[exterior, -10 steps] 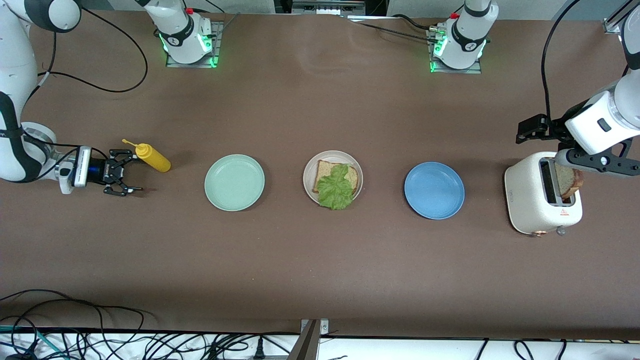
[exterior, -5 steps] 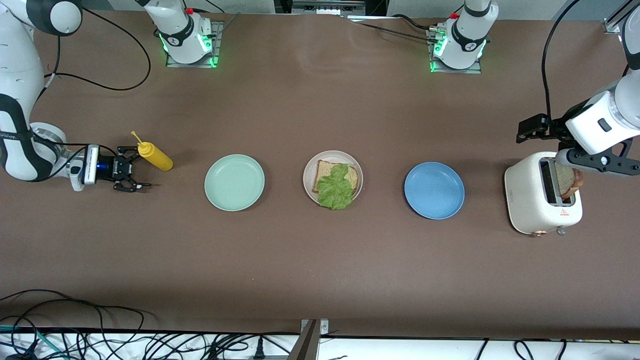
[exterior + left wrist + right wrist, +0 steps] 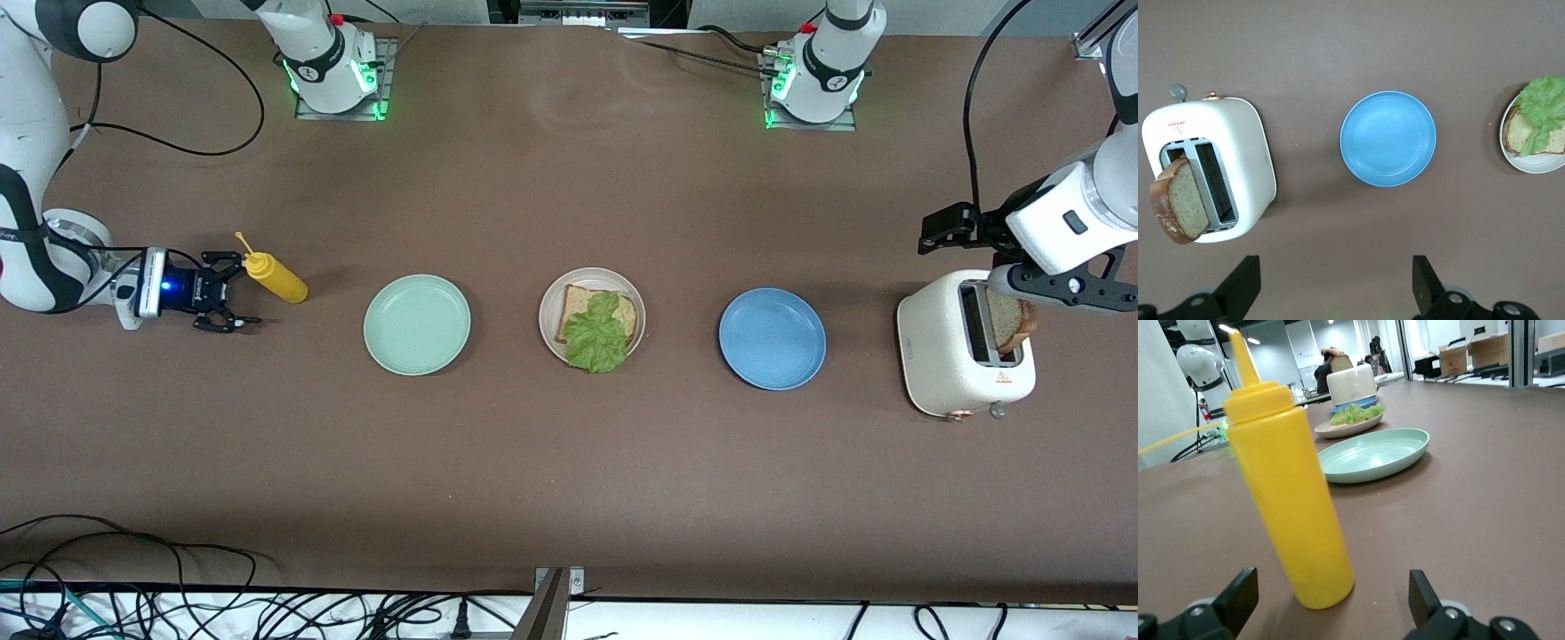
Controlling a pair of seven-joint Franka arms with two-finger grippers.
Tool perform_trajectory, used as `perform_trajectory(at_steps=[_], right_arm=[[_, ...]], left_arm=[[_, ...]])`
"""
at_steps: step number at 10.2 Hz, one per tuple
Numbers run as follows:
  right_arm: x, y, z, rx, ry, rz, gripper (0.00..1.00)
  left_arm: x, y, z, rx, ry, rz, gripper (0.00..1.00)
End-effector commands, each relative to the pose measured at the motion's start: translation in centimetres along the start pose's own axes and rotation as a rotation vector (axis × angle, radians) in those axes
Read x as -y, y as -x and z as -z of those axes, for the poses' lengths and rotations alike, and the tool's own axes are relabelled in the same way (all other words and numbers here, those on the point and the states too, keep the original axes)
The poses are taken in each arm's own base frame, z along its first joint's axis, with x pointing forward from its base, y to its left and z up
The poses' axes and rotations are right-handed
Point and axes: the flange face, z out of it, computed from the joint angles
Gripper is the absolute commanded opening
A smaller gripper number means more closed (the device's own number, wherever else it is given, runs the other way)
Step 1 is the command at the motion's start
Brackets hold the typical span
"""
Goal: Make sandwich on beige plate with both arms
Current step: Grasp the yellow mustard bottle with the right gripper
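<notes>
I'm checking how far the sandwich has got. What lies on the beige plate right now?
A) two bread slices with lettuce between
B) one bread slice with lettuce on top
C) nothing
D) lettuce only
B: the beige plate holds a single bread slice with the lettuce leaf lying uncovered on it.

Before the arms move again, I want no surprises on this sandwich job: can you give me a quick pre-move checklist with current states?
1. Round pale beige plate holds a brown bread slice with ruffled green lettuce leaf on top: ok.
2. Second brown bread slice standing in the white toaster slot, ready to lift: ok.
3. Left gripper open, empty, above the table beside the toaster: ok.
4. Right gripper open beside the upright yellow squeeze bottle, not touching it: ok.
5. Top slice on the sandwich: not ok.
</notes>
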Motion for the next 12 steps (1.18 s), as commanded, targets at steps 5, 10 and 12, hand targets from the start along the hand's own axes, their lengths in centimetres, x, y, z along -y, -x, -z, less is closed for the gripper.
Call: perform_trajectory(at_steps=[5,10,12], right_arm=[[4.1,2.2,-1.9,-0.105,-0.002,0.039,1.00],[1.9,0.5,-4.4,-0.108,0.002,0.081,1.00],[1.2,0.2,-5.4,-0.099,0.010,0.093,0.85]], left_arm=[[2.2,0.6,0.5,0.009,-0.042,0.031,1.00],[11.7,1.0,-2.5,0.082,-0.133,0.092,1.00],[15.1,-0.3,-5.8,0.054,-0.116,0.073,1.00]])
